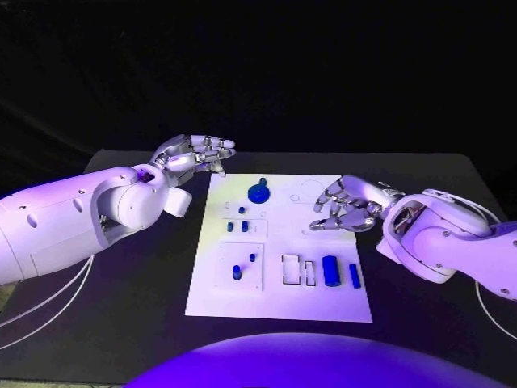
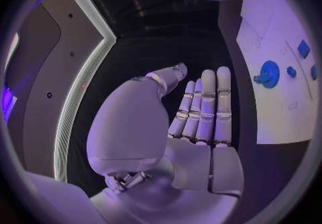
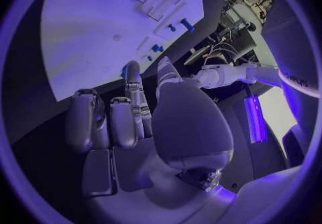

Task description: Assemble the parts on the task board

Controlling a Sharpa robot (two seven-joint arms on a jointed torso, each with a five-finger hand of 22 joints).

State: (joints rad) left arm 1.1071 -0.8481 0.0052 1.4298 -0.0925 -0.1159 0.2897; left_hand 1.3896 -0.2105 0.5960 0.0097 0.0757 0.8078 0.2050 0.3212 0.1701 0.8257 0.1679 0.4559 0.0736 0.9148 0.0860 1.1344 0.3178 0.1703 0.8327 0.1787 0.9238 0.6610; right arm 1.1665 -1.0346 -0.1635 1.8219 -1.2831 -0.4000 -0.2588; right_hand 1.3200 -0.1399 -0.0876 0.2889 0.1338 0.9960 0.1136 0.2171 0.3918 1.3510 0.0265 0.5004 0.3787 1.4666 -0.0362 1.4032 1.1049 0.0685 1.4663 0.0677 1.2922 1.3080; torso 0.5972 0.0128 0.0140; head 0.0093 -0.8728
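— Where the task board (image 1: 279, 291) lay in the middle of the black table (image 1: 445, 174), what did we find on it?

— We saw a round blue part (image 1: 258, 194) at its far end, small blue parts (image 1: 237, 227) left of centre, and a larger blue block (image 1: 329, 270) with a slim blue piece (image 1: 354, 276) at the near right, beside black-edged slots (image 1: 292, 270).

— And our hands?

— Our left hand (image 1: 195, 153) hovered off the board's far-left corner, fingers (image 2: 204, 106) straight and side by side, holding nothing. Our right hand (image 1: 350, 207) hung over the board's right edge, fingers (image 3: 110, 122) curled loosely and apart; we saw nothing in it.
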